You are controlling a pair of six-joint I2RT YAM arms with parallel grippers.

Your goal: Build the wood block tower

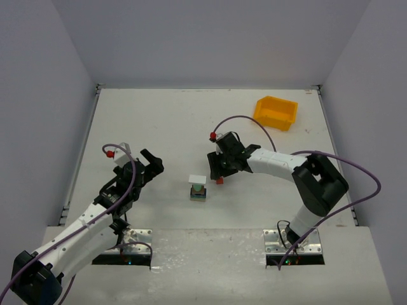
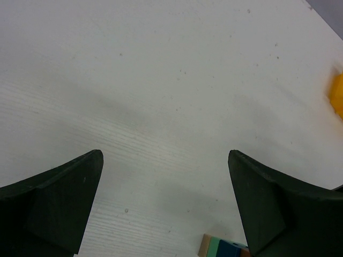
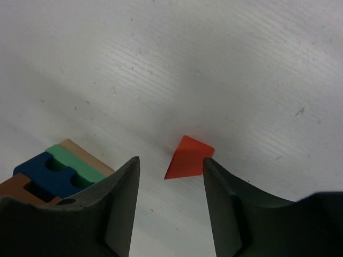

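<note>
**A:** What's the right claw doing?

**B:** I've got the right claw [image 3: 170, 162] down low over the worktop [image 1: 159, 121], roughly half spread. Its fingers [image 3: 120, 209] straddle a small red wedge [image 3: 187, 159] that lies flat on the surface. On the right of the wrist view, one finger looks to be against the wedge's side. At the other finger I see a clear gap, so nothing is pinched or lifted.

**A:** And the arm itself?

**B:** It rises from its base at the near edge with the elbow bent out toward the right edge. The forearm runs back toward the middle and the wrist tips downward.

**A:** Where's the tower?

**B:** The block tower [image 1: 198, 189] stands about midway between the left and right edges, closer to the near edge than the far one. It's between my two claws, near the wedge but apart from it, on its left-edge side. From the right wrist I can make out blue, green, tan and brown pieces in it.

**A:** Left side?

**B:** The left claw [image 2: 166, 155] is spread wide, holding nothing and touching nothing. That arm slants from its base toward the middle, with the claw pointing across the worktop toward the tower.

**A:** Anything else?

**B:** A yellow bin [image 1: 275, 112] sits near the far right corner.
</note>
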